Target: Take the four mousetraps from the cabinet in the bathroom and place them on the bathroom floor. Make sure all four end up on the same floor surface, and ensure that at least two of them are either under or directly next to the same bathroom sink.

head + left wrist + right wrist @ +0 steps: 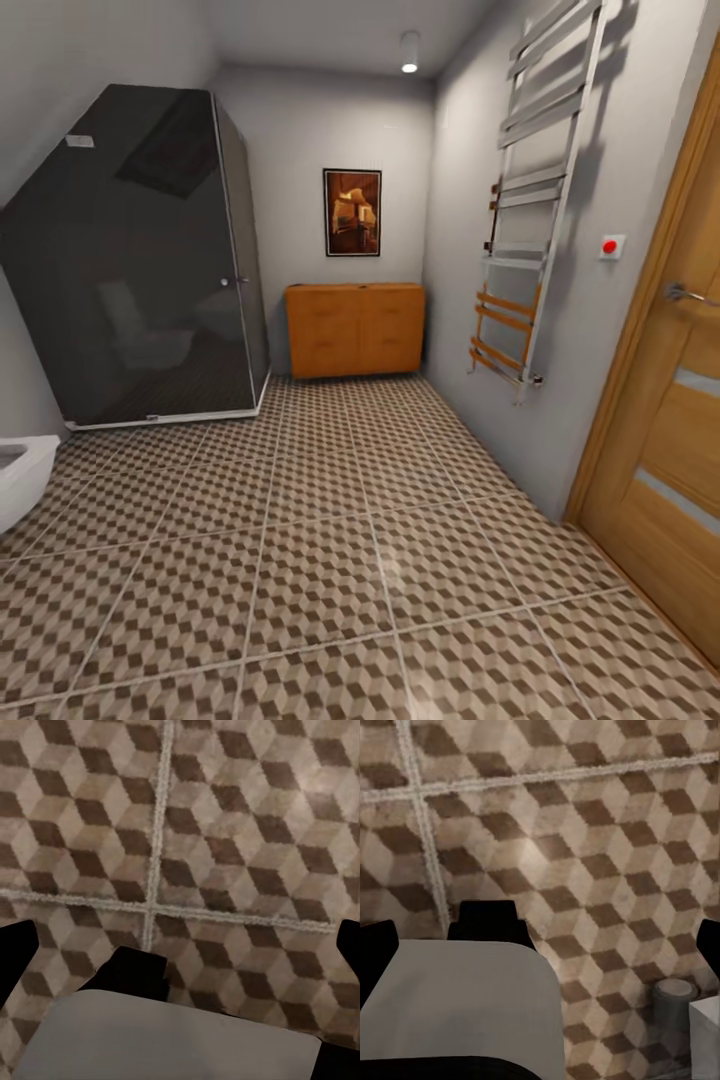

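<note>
At the near left edge of the head view a white toilet juts into the room, and beyond it a dark glass shower cabin fills the far left corner. The bathroom floor, tiled in a brown, beige and white cube pattern with pale grout lines, runs from the near edge to the far wall. There the cabinet, a low orange-brown wooden chest, stands against the wall with its fronts shut, just right of the shower cabin and below a framed picture. On the right wall hangs a chrome towel rail with orange bars low down, then a small red button, and nearest on the right a wooden door with a metal handle. The left gripper hangs over the tiles with its dark fingers wide apart and nothing between them. The right gripper also hangs over tiles, fingers spread and empty, near a small grey cylinder.
</note>
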Controlling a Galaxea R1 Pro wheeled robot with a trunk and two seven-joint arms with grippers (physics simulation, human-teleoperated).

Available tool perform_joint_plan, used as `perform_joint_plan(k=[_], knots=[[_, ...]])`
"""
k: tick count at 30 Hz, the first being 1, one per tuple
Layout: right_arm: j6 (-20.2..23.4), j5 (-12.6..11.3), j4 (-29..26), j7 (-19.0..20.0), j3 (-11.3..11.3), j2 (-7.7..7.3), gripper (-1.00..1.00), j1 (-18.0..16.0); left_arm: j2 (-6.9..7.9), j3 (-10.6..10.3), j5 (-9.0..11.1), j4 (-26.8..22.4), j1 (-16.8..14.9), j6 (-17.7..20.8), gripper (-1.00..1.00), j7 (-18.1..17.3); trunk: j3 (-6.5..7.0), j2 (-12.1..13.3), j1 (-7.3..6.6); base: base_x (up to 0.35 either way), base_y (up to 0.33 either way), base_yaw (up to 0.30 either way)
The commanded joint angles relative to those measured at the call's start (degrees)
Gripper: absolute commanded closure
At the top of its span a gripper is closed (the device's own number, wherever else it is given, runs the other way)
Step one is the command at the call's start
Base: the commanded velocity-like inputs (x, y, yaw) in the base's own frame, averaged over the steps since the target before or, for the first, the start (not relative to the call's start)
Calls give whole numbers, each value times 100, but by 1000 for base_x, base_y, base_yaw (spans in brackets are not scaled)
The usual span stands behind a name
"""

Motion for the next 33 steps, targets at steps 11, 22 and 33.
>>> perform_joint_plan(k=[11,22,33], knots=[[-34,-10,19,-18,35,-3,-100,-7,-1,18,24,2,-4,-12,-100,1,-6,-2,2,317,0,25],[-28,-12,19,-20,35,-3,-100,-7,6,18,22,0,-4,97,-100,1,-6,-2,2,323,0,2],[-23,-12,13,-23,35,-10,-100,-7,8,18,19,0,-4,164,-100,1,-6,-2,2,323,0,0]])
